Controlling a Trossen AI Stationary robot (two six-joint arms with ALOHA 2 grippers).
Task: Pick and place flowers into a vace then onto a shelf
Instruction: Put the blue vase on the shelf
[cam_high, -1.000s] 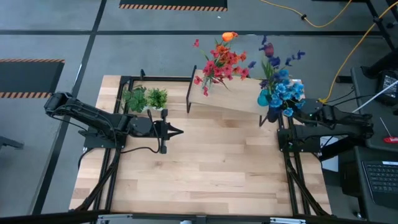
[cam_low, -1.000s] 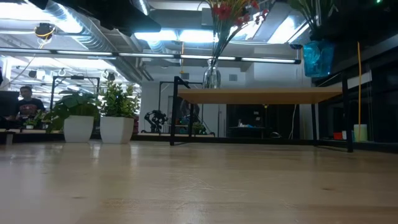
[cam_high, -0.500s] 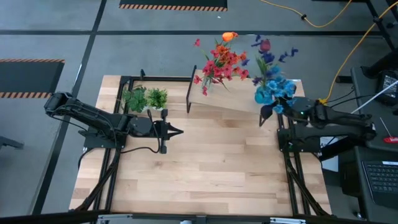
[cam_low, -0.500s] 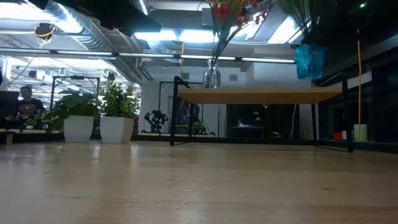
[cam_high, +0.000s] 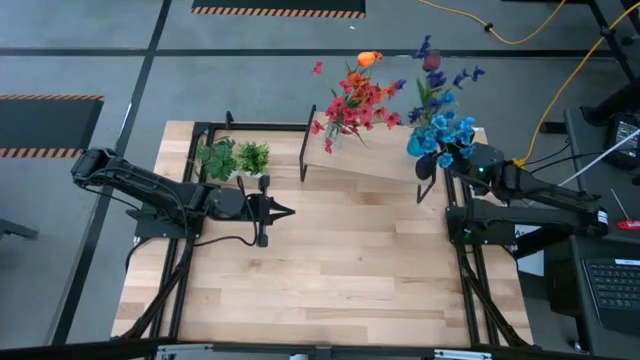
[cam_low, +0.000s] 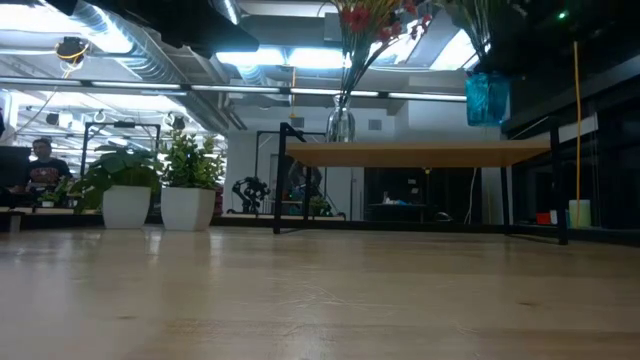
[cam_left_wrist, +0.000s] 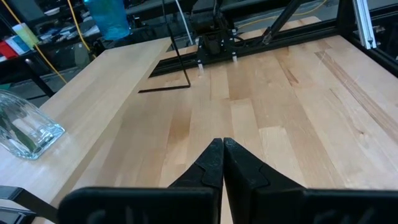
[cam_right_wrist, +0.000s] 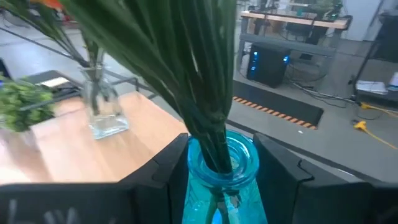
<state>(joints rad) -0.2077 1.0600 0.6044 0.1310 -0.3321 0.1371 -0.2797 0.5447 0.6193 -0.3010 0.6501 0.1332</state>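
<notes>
My right gripper (cam_high: 452, 164) is shut on a blue glass vase (cam_low: 487, 97) that carries blue and purple flowers (cam_high: 440, 128) on green stems (cam_right_wrist: 199, 93). The vase hangs just above the right end of the shelf (cam_low: 420, 153), a light-wood board on black legs. A clear glass vase (cam_low: 340, 122) with red and orange flowers (cam_high: 355, 100) stands on the shelf's left part by its base. My left gripper (cam_high: 287, 211) waits shut over the table's left half, away from everything. My right gripper pinches the blue vase just below its rim (cam_right_wrist: 194, 167), one finger (cam_right_wrist: 168, 163) on each side of the glass. The fingers come in level from the table's right side. The vase is upright and lifted clear of the shelf board (cam_right_wrist: 56, 149), its stems rising above the fingers.
Two small potted plants (cam_high: 233, 158) stand at the table's far-left corner next to the shelf's black legs (cam_high: 303, 155). The wooden tabletop (cam_high: 330, 270) lies bare in front of the shelf. A person sits in the room beyond (cam_low: 42, 160).
My right gripper has carried the blue vase toward the table's left and far edge, from beside the shelf's right end to over it. The vase has stayed lifted and now stands more upright, its blossoms covering it from above.
</notes>
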